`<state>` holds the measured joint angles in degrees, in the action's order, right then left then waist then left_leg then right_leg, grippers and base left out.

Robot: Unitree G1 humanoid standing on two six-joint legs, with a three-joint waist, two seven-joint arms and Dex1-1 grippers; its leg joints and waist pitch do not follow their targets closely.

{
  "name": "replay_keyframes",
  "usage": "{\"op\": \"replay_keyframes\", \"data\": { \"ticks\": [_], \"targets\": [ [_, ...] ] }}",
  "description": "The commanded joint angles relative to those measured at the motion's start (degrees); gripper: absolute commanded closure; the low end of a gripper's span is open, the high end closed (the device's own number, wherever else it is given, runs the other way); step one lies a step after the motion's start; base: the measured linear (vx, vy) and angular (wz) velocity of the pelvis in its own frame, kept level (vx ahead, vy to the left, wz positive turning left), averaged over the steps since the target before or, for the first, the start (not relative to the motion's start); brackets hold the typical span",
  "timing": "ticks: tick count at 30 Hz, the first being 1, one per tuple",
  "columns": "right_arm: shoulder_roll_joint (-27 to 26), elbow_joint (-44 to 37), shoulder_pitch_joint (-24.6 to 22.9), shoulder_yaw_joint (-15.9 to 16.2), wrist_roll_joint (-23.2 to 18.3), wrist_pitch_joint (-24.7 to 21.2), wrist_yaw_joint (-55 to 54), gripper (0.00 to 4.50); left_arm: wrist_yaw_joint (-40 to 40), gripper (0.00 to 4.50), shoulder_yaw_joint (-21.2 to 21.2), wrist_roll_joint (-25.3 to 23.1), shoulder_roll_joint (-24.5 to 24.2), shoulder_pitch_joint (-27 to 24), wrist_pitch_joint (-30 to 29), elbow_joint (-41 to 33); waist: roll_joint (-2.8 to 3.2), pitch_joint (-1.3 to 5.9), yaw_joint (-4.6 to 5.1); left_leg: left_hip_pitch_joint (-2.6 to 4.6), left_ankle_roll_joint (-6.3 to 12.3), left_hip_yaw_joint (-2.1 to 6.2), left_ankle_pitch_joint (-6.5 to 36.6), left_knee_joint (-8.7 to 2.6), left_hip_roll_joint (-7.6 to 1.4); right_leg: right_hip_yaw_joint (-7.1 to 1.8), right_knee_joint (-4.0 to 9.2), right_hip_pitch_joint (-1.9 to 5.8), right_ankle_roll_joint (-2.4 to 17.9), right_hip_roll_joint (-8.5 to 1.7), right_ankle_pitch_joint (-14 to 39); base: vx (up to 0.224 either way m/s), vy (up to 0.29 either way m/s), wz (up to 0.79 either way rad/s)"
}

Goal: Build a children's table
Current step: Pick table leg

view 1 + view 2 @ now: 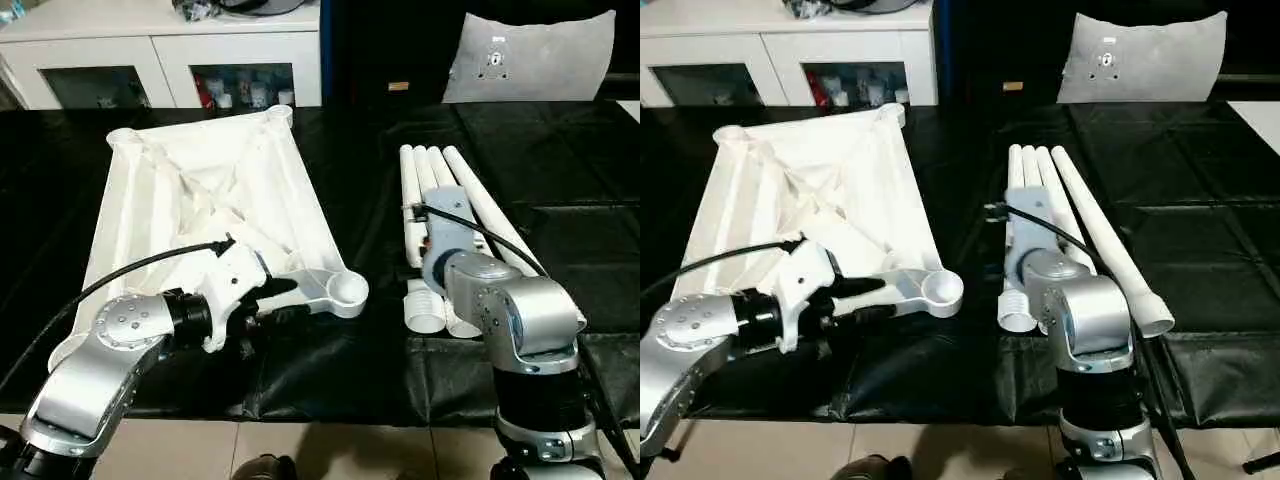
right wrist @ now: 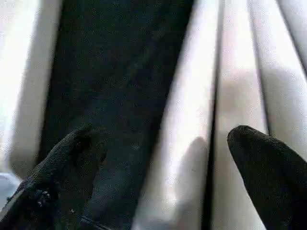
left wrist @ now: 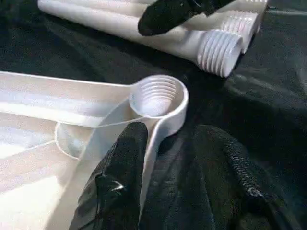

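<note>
On your left, the white table top (image 1: 200, 200) lies upside down on the black-covered table (image 1: 560, 190), its X-shaped ribs facing up and a round socket at each corner. Your left pincer (image 1: 290, 300) sits at the near right corner of the top. One black finger (image 3: 120, 177) rests on the inside of the rim and the other (image 3: 230, 163) hangs outside it above the black cover, so the pincer straddles the edge just behind the threaded corner socket (image 3: 158, 96); you cannot tell whether the fingers actually press the rim.

Right of the top, across a strip of bare black cover, four white legs (image 1: 1040, 190) lie side by side, running from near to far. Three are bunched together and touching; the rightmost leg (image 1: 1105, 240) angles away to the right, with its flared end (image 1: 1155, 320) nearest you. A ribbed, threaded end (image 1: 1016, 305) shows at the near side of the bunch.

Your right arm reaches out over the bunched legs. The right pincer (image 2: 168, 163) is spread wide above them, its two black fingertips (image 2: 268, 163) apart with pale legs and dark cover between, gripping nothing.

Far behind, a white cabinet (image 1: 160, 50) stands on the left and a grey cushion (image 1: 530, 55) on the right
</note>
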<state>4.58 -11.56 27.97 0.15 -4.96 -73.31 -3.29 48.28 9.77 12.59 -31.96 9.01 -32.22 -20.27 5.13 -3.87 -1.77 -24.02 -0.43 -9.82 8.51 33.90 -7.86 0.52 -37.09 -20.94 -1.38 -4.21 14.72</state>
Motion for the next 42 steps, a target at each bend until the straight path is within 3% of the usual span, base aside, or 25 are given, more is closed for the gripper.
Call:
{"op": "replay_keyframes", "data": {
  "ticks": [1, 8, 9, 10, 11, 17, 22, 25, 32, 35, 36, 42],
  "targets": [
    [-0.7, -0.3, 0.0, 0.0, 0.1, -2.1, 0.2, 0.00, 0.1, 2.59, 0.0, 0.1, -0.7, 0.0, -0.8, -1.3, 0.66, 4.03, 0.20, 3.13, -9.11, 1.89, 17.4, -4.53, -3.55, -1.61, 4.44, 0.22, 7.8, -2.93, 4.5, 0.000, 0.000, 0.00],
    [-2.0, 0.4, -0.6, 0.0, -2.5, -4.9, 2.6, 0.00, -0.6, 2.59, 0.7, 0.2, -0.8, 0.7, -1.5, -1.0, 0.89, 4.05, 0.26, 3.07, -8.54, 1.95, 17.9, -4.59, -3.62, -1.63, 4.60, 0.07, 7.6, -3.03, 6.0, 0.000, 0.000, 0.00],
    [-2.0, 0.4, -0.7, 0.0, -2.5, -4.8, 2.6, 0.00, -0.6, 2.59, 0.7, 0.2, -0.8, 0.7, -1.5, -1.1, 0.24, 4.01, 0.30, 3.08, -8.43, 1.91, 17.8, -4.66, -3.71, -1.66, 4.74, 0.03, 7.6, -3.00, 6.2, 0.000, 0.000, 0.00],
    [-1.8, 0.3, -0.5, 0.1, -2.2, -4.5, 2.6, 0.00, -0.7, 2.59, 0.6, 0.2, -0.8, 0.8, -1.7, -1.1, 0.15, 3.93, 0.24, 3.03, -8.30, 1.86, 17.4, -4.70, -3.75, -1.69, 4.75, -0.03, 7.6, -3.03, 6.5, 0.000, 0.000, 0.00],
    [-1.8, 0.3, -0.4, 0.1, -2.1, -4.5, 2.6, 0.00, -0.8, 2.59, 0.5, 0.2, -0.8, 0.8, -1.7, -1.1, 0.45, 3.98, 0.17, 3.06, -8.34, 1.87, 17.0, -4.68, -3.72, -1.68, 4.67, -0.05, 7.5, -3.06, 6.8, 0.000, 0.000, 0.00],
    [-0.3, 2.1, 0.4, 1.2, -2.1, -4.9, 4.5, 0.00, -1.2, 2.59, 0.5, 0.2, -0.6, 0.2, -1.7, -1.2, 0.41, 4.14, 0.15, 3.06, -8.29, 1.82, 16.1, -4.56, -3.70, -1.68, 4.69, 0.04, 7.1, -3.10, 6.6, 0.000, 0.000, 0.00],
    [-0.7, 8.6, 0.6, -0.2, -3.8, -2.3, 7.0, 0.00, -1.3, 2.59, 0.9, 0.1, -0.4, 0.5, -1.7, -0.6, 0.12, 4.20, 0.19, 2.88, -7.59, 1.74, 15.6, -4.38, -3.69, -1.68, 4.72, 0.12, 8.3, -3.20, 6.1, 0.000, 0.000, 0.00],
    [-2.0, 12.5, 1.0, -2.9, -6.1, -1.1, 9.4, 0.00, -1.5, 2.59, 1.1, -0.1, -0.3, 0.7, -1.8, -0.2, 0.39, 4.34, 0.17, 2.94, -6.97, 1.74, 15.6, -4.30, -3.73, -1.61, 4.57, 0.10, 9.0, -3.23, 5.2, 0.000, 0.000, 0.00],
    [-0.4, 17.0, 3.3, -4.6, -5.2, 1.3, 9.2, 0.75, -1.3, 2.51, 1.1, 0.1, -0.7, 1.1, -2.0, -0.1, 0.12, 4.44, 0.15, 3.01, -7.10, 1.61, 16.4, -4.32, -3.71, -1.54, 4.66, 0.14, 9.5, -3.18, 6.2, 0.000, 0.000, 0.00],
    [0.5, 18.0, 4.3, -5.5, -5.1, 2.2, 9.3, 0.83, -1.4, 2.51, 1.4, 0.0, -0.2, 1.6, -1.8, 0.3, 0.07, 4.49, -0.03, 3.14, -6.89, 1.57, 16.7, -4.27, -3.79, -1.58, 4.80, 0.05, 9.4, -3.21, 7.6, 0.000, 0.000, 0.00],
    [0.8, 18.2, 4.4, -5.4, -5.1, 2.4, 9.4, 1.07, -1.5, 2.51, 1.5, 0.0, -0.1, 1.7, -1.8, 0.3, 0.17, 4.55, -0.05, 3.13, -6.94, 1.58, 16.6, -4.26, -3.80, -1.56, 4.76, 0.07, 9.4, -3.21, 7.6, 0.000, 0.000, 0.00],
    [1.2, 18.9, 5.0, -5.8, -5.5, 2.5, 9.6, 1.61, -1.6, 2.51, 2.2, 0.1, 0.3, 2.4, -1.8, 0.9, 0.03, 4.83, -0.06, 2.89, -6.46, 1.54, 14.8, -4.09, -3.72, -1.48, 4.58, 0.34, 9.8, -3.18, 5.1, 0.000, 0.000, 0.00]
  ]
}}
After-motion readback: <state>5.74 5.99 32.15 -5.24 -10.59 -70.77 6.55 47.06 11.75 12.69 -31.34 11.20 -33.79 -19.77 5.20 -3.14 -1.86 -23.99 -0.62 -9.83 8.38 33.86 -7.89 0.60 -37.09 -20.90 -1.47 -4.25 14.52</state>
